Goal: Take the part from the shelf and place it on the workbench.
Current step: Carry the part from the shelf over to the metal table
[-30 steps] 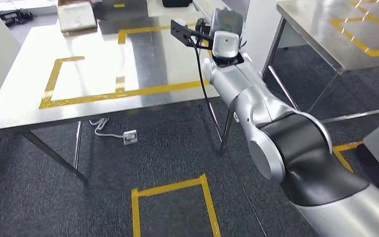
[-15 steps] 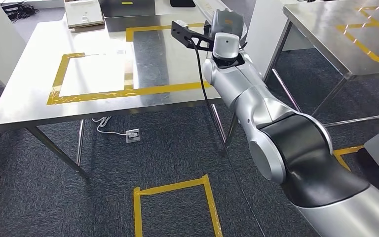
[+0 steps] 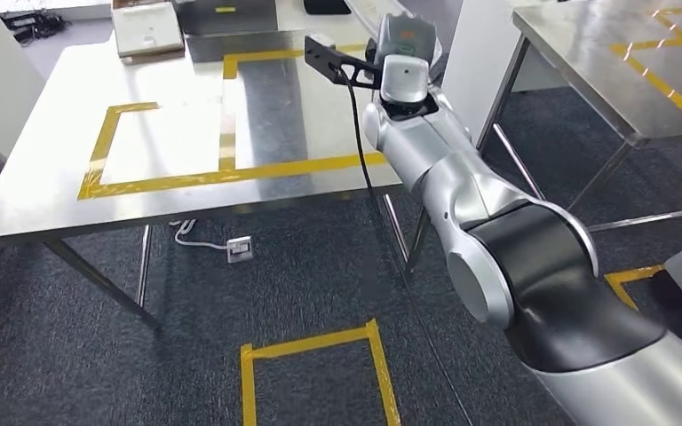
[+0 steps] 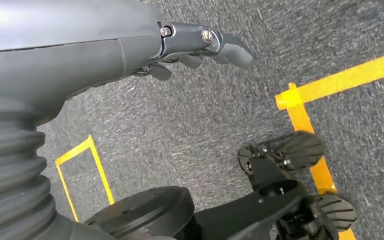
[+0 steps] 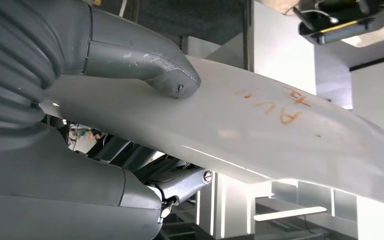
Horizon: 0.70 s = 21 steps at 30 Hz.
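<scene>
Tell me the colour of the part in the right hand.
White part with orange marks; right wrist view.

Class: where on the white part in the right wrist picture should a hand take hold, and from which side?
Grip the white part near its edge, coming in edge-on: it is a broad, thin, gently curved sheet, so thumb on one face and fingers on the other clamp it, as the right hand does.

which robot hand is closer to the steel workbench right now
Right. The right robot hand, holding the white part, is raised at the workbench's far right edge. The left robot hand hangs low over the carpet, away from it.
</scene>
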{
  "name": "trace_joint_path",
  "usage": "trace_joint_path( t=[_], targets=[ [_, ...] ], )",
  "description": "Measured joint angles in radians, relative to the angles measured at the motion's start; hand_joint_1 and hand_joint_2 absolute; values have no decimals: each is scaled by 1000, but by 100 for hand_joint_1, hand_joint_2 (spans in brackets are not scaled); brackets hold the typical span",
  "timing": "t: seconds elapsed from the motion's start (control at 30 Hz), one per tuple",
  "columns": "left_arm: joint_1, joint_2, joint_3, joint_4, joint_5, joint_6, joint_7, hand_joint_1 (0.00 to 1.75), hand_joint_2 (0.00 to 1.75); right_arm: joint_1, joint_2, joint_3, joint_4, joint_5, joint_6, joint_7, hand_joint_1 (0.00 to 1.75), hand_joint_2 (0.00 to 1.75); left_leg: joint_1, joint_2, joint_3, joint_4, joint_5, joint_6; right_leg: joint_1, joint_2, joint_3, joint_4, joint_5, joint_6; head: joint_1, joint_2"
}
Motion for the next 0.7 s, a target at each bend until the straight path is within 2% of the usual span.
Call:
trace_joint_path(
  t=[0.07,0.1,0.17,0.23,0.27,0.3,0.37,0.4,0.43,0.57,0.63,0.7],
  targets=[
    [1,0,0,0,0,0,0,0,175,1,1,-2,-1,1,1,1,175,175,1,2,0,2,-8,-13,-3,2,10,-4,-4,-11,0,0],
    [0,1,0,0,0,0,-1,0,175,-1,2,-3,-1,1,1,1,175,175,1,3,-9,24,-16,-19,-6,3,19,-8,-7,-16,-2,0],
    [-2,1,0,0,0,0,-1,0,175,-6,5,-5,-2,2,0,0,175,175,5,6,-62,121,-42,-30,-9,3,39,-13,-19,-26,-6,0],
    [-1,1,0,0,0,0,-1,0,175,-4,7,-6,0,2,0,0,175,175,9,6,-141,237,-59,-37,-9,2,59,-13,-36,-30,-8,0],
    [1,1,0,0,0,0,-1,0,175,1,7,-6,1,2,0,0,175,175,10,6,-167,260,-45,-38,-9,3,73,-13,-47,-30,-8,0],
    [4,1,0,0,0,0,0,0,175,5,8,-6,2,2,1,0,175,175,11,6,-176,246,-12,-38,-9,3,88,-13,-59,-29,-8,0],
    [7,2,0,0,0,0,0,0,175,9,9,-7,3,2,1,0,175,175,11,6,-149,133,86,-34,-10,3,119,-13,-85,-24,-7,0],
    [7,2,0,0,0,0,0,0,175,7,10,-7,3,2,0,0,175,175,9,6,-128,79,117,-30,-9,4,129,-14,-97,-19,-9,0],
    [6,2,0,1,0,0,0,0,175,3,11,-8,3,2,0,0,175,175,7,7,-107,34,123,-25,-8,5,134,-16,-105,-13,-10,0],
    [5,2,0,0,0,0,0,0,175,0,14,-8,3,2,0,1,175,175,5,4,-73,-9,77,8,-5,5,137,-4,-105,8,-9,0],
    [5,2,0,0,0,0,0,0,175,0,13,-9,3,2,0,0,175,175,7,2,-56,-15,65,21,-6,3,91,74,-113,13,-6,0],
    [5,2,0,0,0,0,0,0,175,5,13,-9,3,2,-1,0,175,175,7,0,-39,-18,50,28,-6,2,5,195,-152,18,-5,0]
  ],
)
